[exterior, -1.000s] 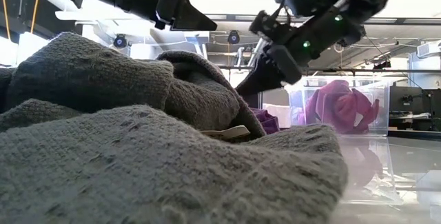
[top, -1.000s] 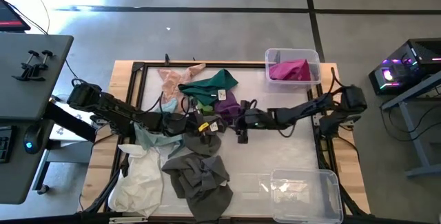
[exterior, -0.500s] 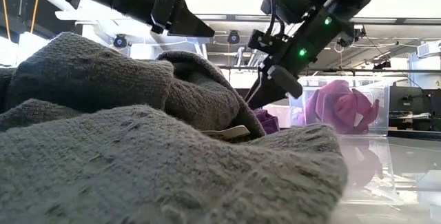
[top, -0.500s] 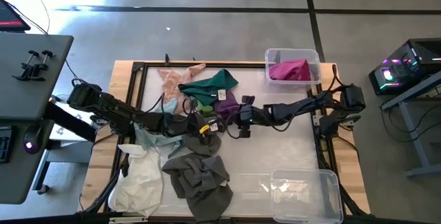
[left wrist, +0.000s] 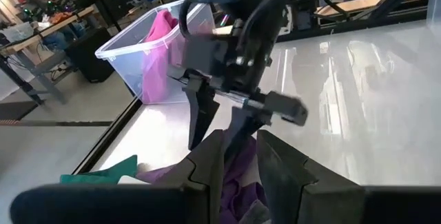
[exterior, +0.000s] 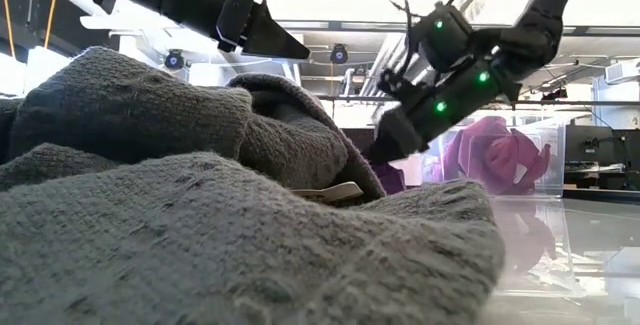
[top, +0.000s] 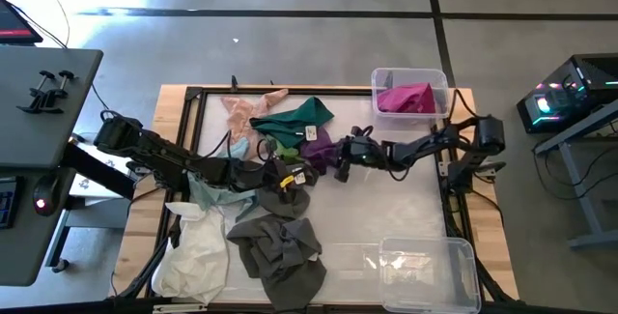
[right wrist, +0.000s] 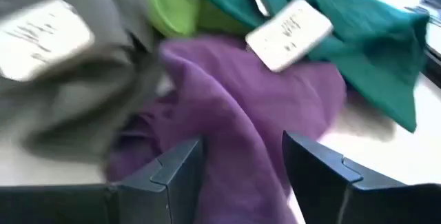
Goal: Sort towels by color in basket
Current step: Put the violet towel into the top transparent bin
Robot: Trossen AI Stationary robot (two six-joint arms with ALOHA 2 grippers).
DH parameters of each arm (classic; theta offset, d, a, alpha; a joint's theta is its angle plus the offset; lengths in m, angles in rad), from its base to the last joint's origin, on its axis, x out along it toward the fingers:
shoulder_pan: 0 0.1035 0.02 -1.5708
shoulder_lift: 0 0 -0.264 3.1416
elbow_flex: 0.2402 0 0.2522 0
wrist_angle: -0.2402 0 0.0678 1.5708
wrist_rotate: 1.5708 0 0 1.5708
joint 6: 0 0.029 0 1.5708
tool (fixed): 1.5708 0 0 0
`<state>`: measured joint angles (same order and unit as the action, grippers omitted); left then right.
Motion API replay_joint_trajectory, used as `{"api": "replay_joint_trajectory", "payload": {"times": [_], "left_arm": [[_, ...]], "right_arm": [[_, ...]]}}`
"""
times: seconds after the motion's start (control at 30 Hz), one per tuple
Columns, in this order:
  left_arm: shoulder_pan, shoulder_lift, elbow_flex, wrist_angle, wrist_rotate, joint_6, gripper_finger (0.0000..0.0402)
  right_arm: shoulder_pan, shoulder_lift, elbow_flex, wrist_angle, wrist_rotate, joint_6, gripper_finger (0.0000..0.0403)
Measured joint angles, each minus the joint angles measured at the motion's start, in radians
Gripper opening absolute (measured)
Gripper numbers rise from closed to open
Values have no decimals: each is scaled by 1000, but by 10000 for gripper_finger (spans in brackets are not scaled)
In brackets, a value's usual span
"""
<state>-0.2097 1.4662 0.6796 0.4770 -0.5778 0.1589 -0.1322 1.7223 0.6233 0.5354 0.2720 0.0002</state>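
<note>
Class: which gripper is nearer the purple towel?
Right. The right gripper is open, its jaws straddling the purple towel; the left gripper sits beside it, toward the grey towels.

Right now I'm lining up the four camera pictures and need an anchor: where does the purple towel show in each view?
High view: purple towel mid-table, at the pile's right edge, by the right gripper.
Low view: only a sliver behind the grey towel.
Left wrist view: under the left gripper, low in the picture.
Right wrist view: fills the centre, ahead of the open gripper.
Shared landmark: the clear bin holding a magenta towel, except in the right wrist view.
</note>
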Motion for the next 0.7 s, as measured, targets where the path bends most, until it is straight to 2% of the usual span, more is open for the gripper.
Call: {"api": "replay_joint_trajectory", "payload": {"times": [0.13,0.23,0.33,0.43,0.5,0.53,0.63,0.7], "left_arm": [[13,0,0,-2,0,-1,74],[16,0,0,-2,0,-1,74],[16,0,0,-4,-1,-1,74],[15,0,0,-4,-1,6,74],[14,0,0,-4,-4,20,74],[13,0,0,-4,-9,26,74],[5,0,0,-4,-19,26,74],[-6,0,0,-4,-18,26,74]], "right_arm": [[-1,69,13,5,-3,13,191],[3,120,18,15,-6,42,175],[4,147,20,22,-2,116,133],[12,152,21,4,29,179,69],[35,145,21,-8,74,183,28],[50,133,19,-24,102,183,19],[102,60,14,-144,229,215,30],[141,-35,14,-268,304,234,42]]}}
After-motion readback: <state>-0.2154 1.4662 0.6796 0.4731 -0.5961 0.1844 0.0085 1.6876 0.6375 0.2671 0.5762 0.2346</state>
